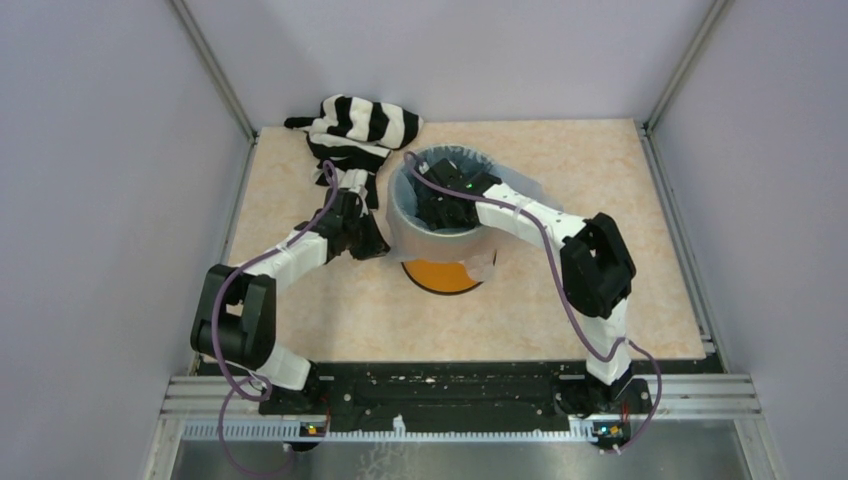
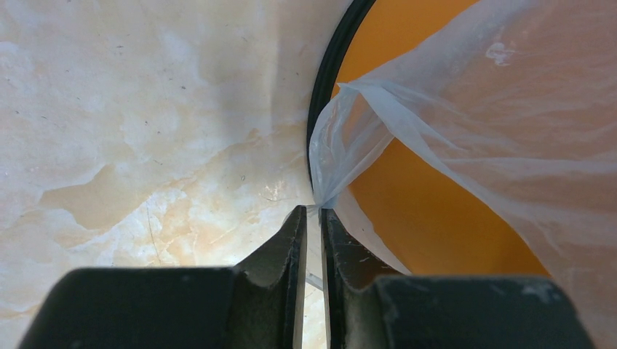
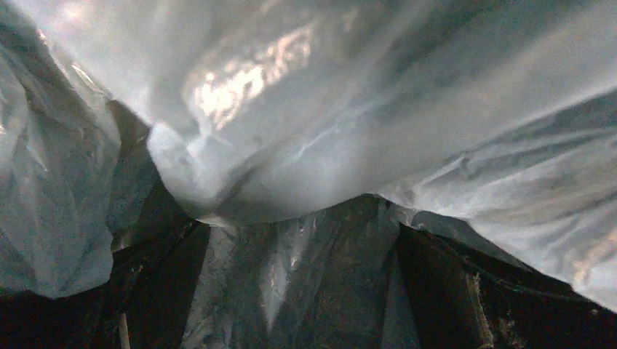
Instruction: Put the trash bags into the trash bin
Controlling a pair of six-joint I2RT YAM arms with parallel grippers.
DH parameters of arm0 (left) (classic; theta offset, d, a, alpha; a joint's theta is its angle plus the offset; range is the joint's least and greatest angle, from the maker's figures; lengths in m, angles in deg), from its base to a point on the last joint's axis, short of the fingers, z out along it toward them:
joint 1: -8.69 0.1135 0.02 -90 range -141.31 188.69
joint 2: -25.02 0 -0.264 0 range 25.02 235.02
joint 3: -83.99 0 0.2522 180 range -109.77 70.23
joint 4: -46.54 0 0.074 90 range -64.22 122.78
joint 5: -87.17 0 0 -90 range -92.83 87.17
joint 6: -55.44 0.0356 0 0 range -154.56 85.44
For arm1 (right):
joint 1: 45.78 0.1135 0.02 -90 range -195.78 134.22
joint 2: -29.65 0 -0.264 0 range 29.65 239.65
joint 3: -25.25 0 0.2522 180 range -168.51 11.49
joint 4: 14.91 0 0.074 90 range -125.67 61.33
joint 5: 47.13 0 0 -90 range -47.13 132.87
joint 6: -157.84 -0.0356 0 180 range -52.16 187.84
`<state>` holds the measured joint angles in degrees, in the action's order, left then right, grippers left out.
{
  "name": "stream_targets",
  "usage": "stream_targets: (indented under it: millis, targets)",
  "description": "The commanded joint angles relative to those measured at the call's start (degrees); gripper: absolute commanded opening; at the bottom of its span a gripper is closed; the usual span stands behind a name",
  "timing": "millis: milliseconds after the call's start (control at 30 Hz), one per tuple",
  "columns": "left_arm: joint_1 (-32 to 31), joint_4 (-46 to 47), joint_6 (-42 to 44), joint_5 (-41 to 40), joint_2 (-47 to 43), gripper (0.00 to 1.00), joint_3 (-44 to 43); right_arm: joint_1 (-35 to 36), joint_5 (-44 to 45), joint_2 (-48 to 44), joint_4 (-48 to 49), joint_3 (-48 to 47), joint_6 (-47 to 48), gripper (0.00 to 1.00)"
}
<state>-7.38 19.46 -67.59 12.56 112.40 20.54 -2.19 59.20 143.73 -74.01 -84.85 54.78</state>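
- The trash bag (image 1: 425, 243), thin, pale blue and translucent, is draped over the mouth of the trash bin (image 1: 440, 278). It hangs down the bin's near and left sides, so only the lower orange wall shows in the overhead view.
- The trash bin stands upright near the middle of the table (image 1: 600, 200).
- The left gripper (image 2: 311, 214) sits low at the bin's left side. Its fingers are nearly together, pinching a gathered edge of the bag film just outside the bin's black rim (image 2: 331, 73).
- From that pinch the film stretches taut, up and across the orange wall.
- The right gripper (image 1: 447, 200) reaches down into the bin's mouth from the right, inside the bag. Its jaws are spread wide and clamp nothing.
- The right wrist view is filled with crinkled plastic against a dark interior.
- A black-and-white striped cloth (image 1: 360, 125) lies bunched at the far left, just beyond the bin.
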Motion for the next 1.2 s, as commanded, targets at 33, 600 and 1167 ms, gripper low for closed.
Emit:
stream_targets:
  millis: [33, 600, 1167]
  targets:
    - [-0.27, 0.43, 1.05, -0.43, -3.32, 0.18, -0.55, -1.36, 1.22, 1.94, 2.8, 1.89, 0.05, 0.99]
    - [-0.27, -3.48, 2.18, -0.26, -6.31, 0.19, -4.37, -2.02, 1.16, 5.86, 2.92, 1.17, 0.38, 0.98]
    - [-0.27, -6.33, 2.28, 0.59, -9.76, 0.27, -7.78, -2.02, 7.26, 5.72, 3.93, 3.4, -0.65, 0.98]
